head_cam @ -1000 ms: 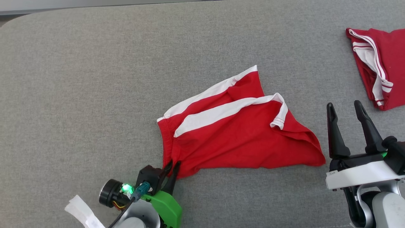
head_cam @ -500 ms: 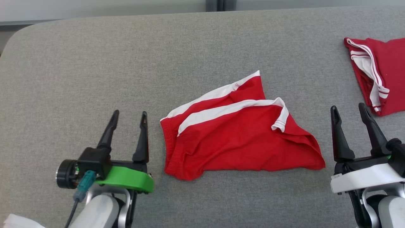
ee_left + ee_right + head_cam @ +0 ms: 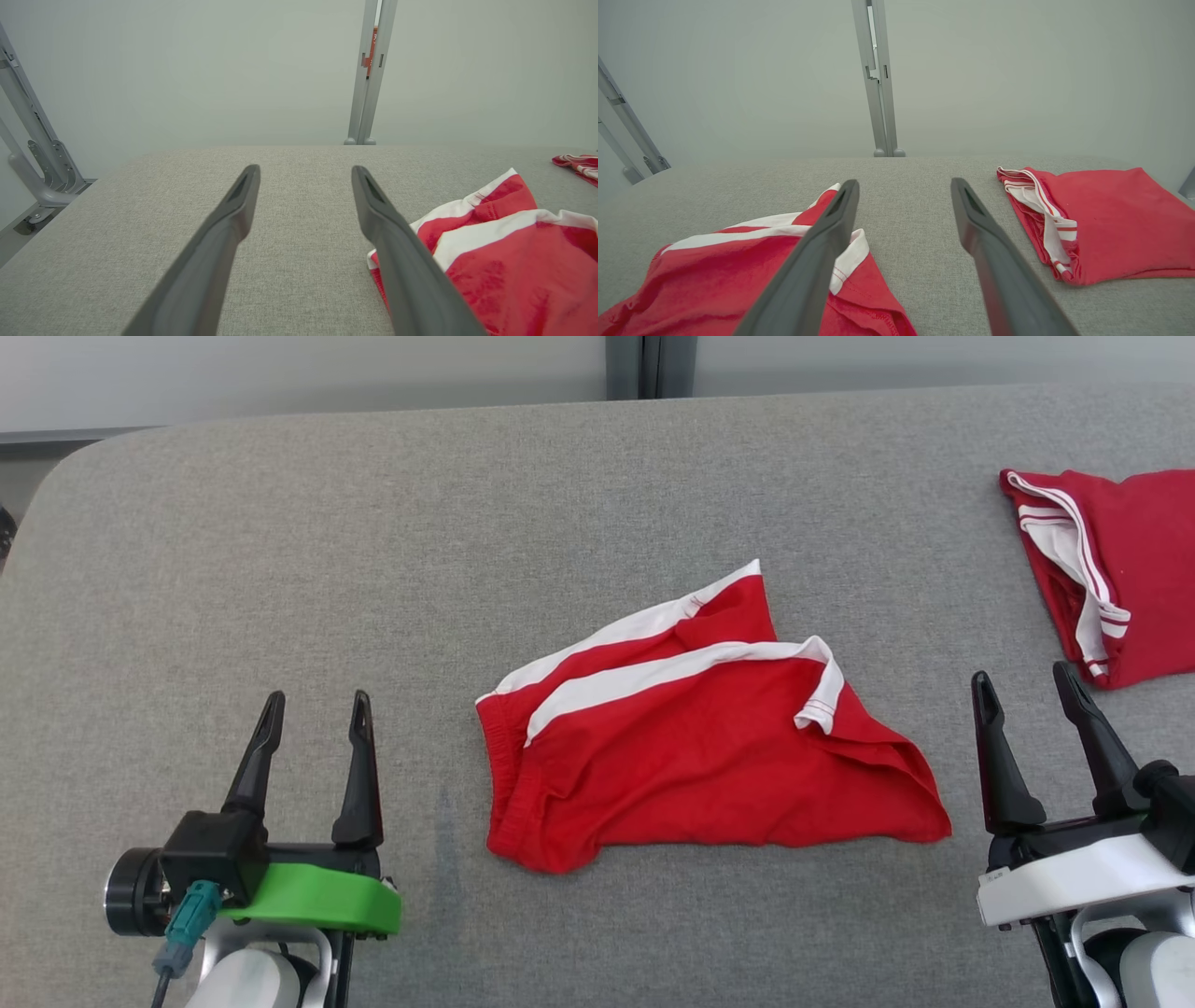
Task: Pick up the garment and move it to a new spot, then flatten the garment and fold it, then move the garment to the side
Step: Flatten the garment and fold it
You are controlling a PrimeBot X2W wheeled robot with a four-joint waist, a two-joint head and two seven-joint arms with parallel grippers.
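The garment (image 3: 700, 747) is a pair of red shorts with white side stripes, lying loosely crumpled in the middle of the grey padded table (image 3: 373, 541). It also shows at the right of the left wrist view as the garment (image 3: 514, 261) and at the lower left of the right wrist view as the garment (image 3: 738, 275). My left gripper (image 3: 313, 707) stands open to the left of it, apart from the cloth, with nothing between its fingers. To the right of the shorts, my right gripper (image 3: 1024, 679) is open and empty too.
A second red garment (image 3: 1111, 569) with white trim lies folded at the table's right edge, also seen as the folded garment (image 3: 1092, 219) in the right wrist view. A pale wall with a metal post (image 3: 369, 74) rises behind the table's far edge. The table's rounded left corner is at the far side.
My left gripper let go of the shorts' lower left corner, opened, and drew back to the left. The head camera tilted up, so the whole picture shifted. The right gripper kept its place.
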